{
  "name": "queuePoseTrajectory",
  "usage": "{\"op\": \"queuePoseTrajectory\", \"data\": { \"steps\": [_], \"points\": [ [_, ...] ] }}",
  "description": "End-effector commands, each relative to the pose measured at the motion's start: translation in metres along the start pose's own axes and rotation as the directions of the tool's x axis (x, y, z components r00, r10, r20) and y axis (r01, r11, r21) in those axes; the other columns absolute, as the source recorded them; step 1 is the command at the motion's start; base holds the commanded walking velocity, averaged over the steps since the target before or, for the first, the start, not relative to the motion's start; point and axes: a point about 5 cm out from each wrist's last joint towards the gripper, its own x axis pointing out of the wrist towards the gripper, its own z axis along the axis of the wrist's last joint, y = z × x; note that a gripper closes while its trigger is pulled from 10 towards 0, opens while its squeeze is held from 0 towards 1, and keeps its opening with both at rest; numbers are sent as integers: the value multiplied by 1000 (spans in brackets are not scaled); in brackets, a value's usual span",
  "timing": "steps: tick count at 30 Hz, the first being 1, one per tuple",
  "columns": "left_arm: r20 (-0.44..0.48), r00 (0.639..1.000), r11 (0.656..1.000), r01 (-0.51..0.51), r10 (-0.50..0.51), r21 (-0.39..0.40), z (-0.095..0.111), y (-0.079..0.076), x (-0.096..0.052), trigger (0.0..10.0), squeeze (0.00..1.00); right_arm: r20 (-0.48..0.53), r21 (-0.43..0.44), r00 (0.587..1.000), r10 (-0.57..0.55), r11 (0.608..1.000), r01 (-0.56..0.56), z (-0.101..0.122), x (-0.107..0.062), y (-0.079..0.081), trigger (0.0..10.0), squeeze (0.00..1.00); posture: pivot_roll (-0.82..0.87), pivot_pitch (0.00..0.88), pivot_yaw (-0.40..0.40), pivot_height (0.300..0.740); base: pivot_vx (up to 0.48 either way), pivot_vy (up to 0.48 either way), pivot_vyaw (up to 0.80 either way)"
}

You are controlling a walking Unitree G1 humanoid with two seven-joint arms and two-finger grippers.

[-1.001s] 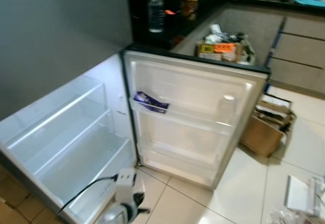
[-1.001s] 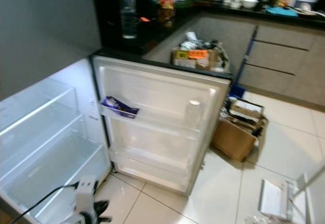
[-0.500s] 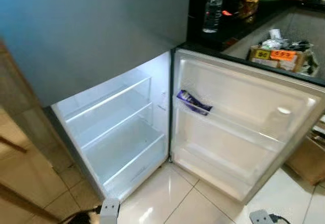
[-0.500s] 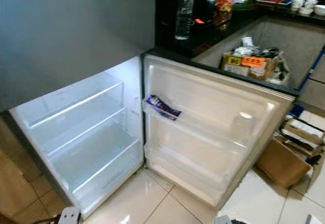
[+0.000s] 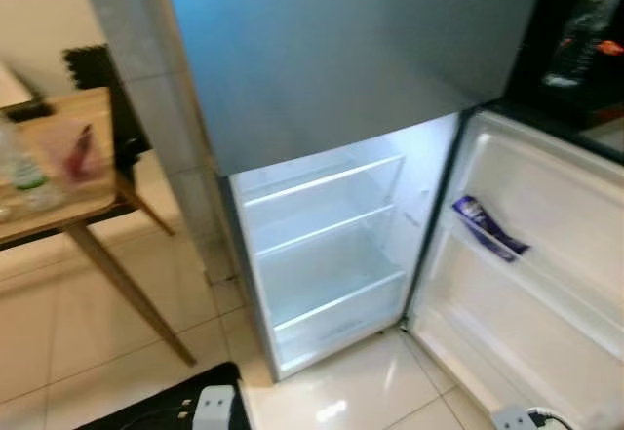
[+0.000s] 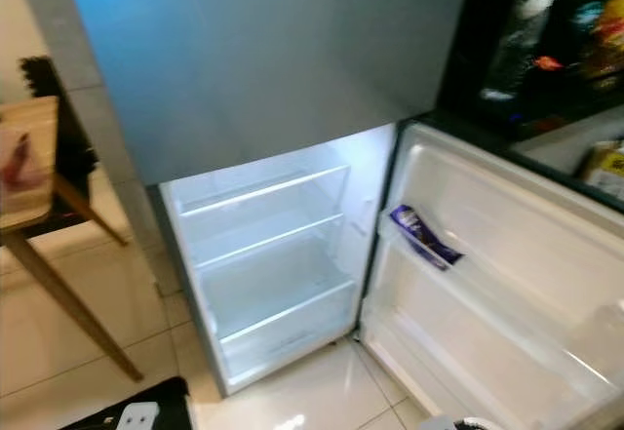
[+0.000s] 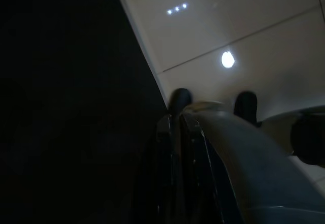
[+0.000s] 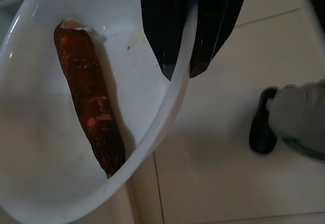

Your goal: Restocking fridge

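1. Straight ahead of the head camera, the fridge [image 6: 283, 254] is standing with its lower door [image 6: 507, 254] swung open to the right, and I am seeing bare lit shelves [image 6: 263, 240] and one purple packet [image 6: 421, 236] lying in the door rack.
2. Down at my right wrist, the right gripper [image 8: 179, 74] is pinching the rim of a white bowl [image 8: 167, 112], one black finger inside the rim and one outside, closed firmly on it above the tiled floor [image 8: 213, 148].
3. Inside the bowl, a brown sausage-like piece of food [image 8: 90, 97] is lying loose, its long axis running along the bowl's length.
4. The left gripper's [image 7: 212, 103] fingers are set close together, though that view is dark.
5. I am judging restocking barely begun: the bowl is not yet shelved.
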Motion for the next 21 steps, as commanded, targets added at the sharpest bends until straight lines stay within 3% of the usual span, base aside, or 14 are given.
{"op": "queuePoseTrajectory", "data": {
  "steps": [1,21],
  "points": [
    [-9,1000,1000,-5,5,28,0,0,0,10000,0,0,-8,1000,3,1000,-3,0,0,3,10000,0,-51,0,-29,740,0,0,769],
    [-20,1000,999,-6,7,35,-2,1,0,10000,0,-12,-24,1000,9,1000,-10,-2,0,6,10000,0,-46,0,-31,740,0,0,769]
  ]
}}
